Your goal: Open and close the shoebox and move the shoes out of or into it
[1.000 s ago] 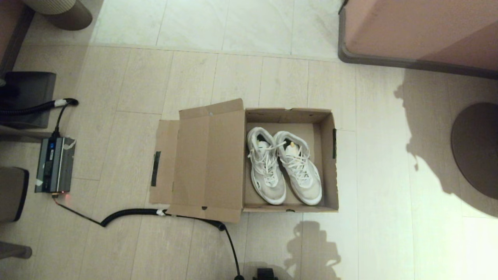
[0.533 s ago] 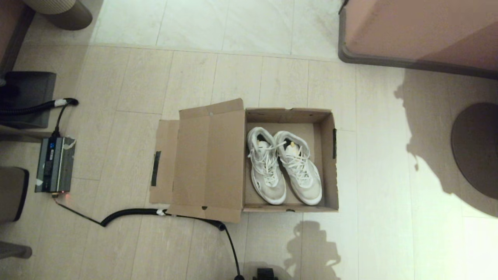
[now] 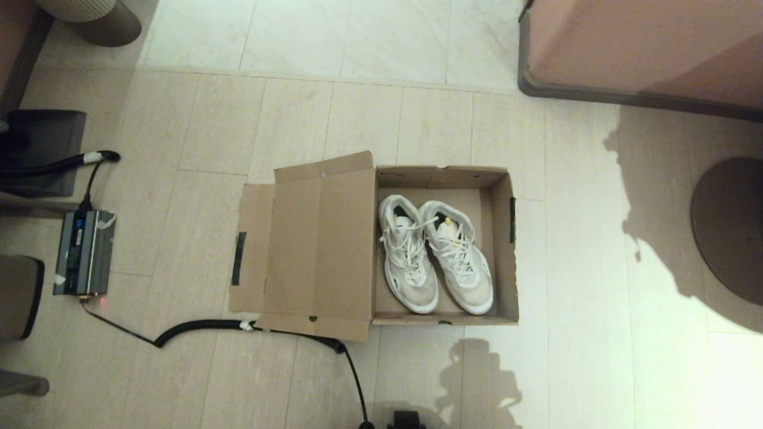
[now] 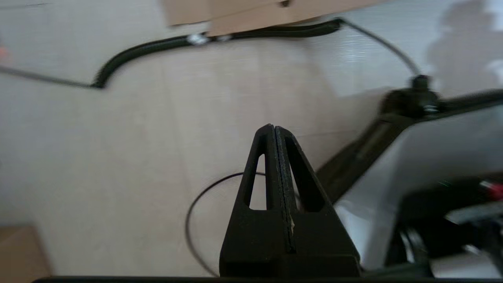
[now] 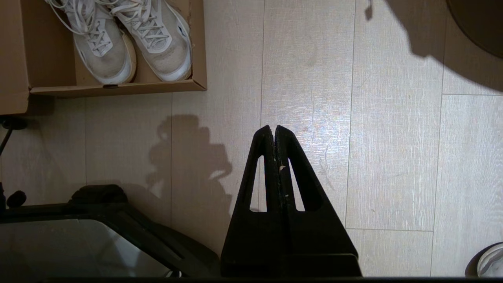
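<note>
The brown cardboard shoebox [image 3: 503,250] stands open on the floor, its hinged lid [image 3: 316,250] folded flat to the left. Both white sneakers [image 3: 435,259] lie side by side inside, toes toward me. The right wrist view shows the sneakers [image 5: 129,43] in the box's near corner [image 5: 198,51]. My right gripper [image 5: 274,127] is shut and empty, hanging over bare floor short of the box. My left gripper [image 4: 274,126] is shut and empty too, above the floor short of the lid's edge [image 4: 251,15]. Neither gripper shows in the head view.
A black coiled cable [image 3: 202,326] runs along the floor under the lid's near edge to a grey device [image 3: 83,251] at the left. A pink cabinet [image 3: 644,47] stands at the far right, and a round dark base [image 3: 730,226] at the right.
</note>
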Motion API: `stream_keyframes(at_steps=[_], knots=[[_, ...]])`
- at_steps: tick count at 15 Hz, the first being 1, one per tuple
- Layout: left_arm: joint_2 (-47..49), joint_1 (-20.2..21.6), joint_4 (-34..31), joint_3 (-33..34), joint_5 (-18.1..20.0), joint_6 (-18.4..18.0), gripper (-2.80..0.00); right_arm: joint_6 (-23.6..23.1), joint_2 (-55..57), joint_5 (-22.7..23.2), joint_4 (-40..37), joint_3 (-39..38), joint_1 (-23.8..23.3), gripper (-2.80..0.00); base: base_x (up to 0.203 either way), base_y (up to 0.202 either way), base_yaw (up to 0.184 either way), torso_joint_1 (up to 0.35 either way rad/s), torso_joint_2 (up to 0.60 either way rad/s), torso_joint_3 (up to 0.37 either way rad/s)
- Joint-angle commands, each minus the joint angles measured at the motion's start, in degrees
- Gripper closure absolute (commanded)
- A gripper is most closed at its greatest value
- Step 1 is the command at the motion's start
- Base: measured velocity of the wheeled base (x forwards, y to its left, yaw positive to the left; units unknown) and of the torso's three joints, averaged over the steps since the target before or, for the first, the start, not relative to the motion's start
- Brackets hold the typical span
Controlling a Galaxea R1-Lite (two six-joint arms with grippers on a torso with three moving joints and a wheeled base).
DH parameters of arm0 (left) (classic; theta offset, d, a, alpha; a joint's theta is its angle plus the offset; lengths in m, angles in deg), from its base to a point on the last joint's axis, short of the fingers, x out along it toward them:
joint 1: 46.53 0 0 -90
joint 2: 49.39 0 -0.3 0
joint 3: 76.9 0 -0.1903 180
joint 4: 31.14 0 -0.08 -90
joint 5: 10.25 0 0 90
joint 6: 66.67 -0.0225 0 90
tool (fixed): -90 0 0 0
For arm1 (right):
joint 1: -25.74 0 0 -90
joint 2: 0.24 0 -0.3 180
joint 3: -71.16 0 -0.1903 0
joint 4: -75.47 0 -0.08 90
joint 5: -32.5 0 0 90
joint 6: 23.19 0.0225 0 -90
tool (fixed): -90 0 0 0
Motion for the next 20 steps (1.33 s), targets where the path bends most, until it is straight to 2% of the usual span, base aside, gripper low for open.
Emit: stream_keyframes(at_steps=[1, 3, 5, 7, 20], knots=[[-2.8, -1.9, -0.2, 0.0, -0.4, 0.4, 0.00, 0.2, 0.3, -0.1, 0.0, 0.0, -0.1, 0.00, 0.000, 0.000, 0.000, 0.000, 0.00, 0.000], [-11.6, -0.8, 0.0, 0.1, -0.8, 0.5, 0.00, -0.1, 0.3, 0.1, 0.0, 0.0, 0.0, 0.00, 0.000, 0.000, 0.000, 0.000, 0.00, 0.000], [-16.0, 0.0, 2.5, 1.1, -1.4, 1.6, 0.00, -0.1, 0.3, 0.1, 0.0, -0.1, 0.0, 0.00, 0.000, 0.000, 0.000, 0.000, 0.00, 0.000], [-15.5, 0.4, 3.7, 1.7, -3.0, 7.0, 0.00, 0.0, 0.3, 0.0, 0.0, -0.1, 0.0, 0.00, 0.000, 0.000, 0.000, 0.000, 0.00, 0.000], [-15.4, 0.5, 3.7, 1.7, -3.1, 7.4, 0.00, 0.6, 0.3, -0.7, 0.0, -0.1, 0.0, 0.00, 0.000, 0.000, 0.000, 0.000, 0.00, 0.000]])
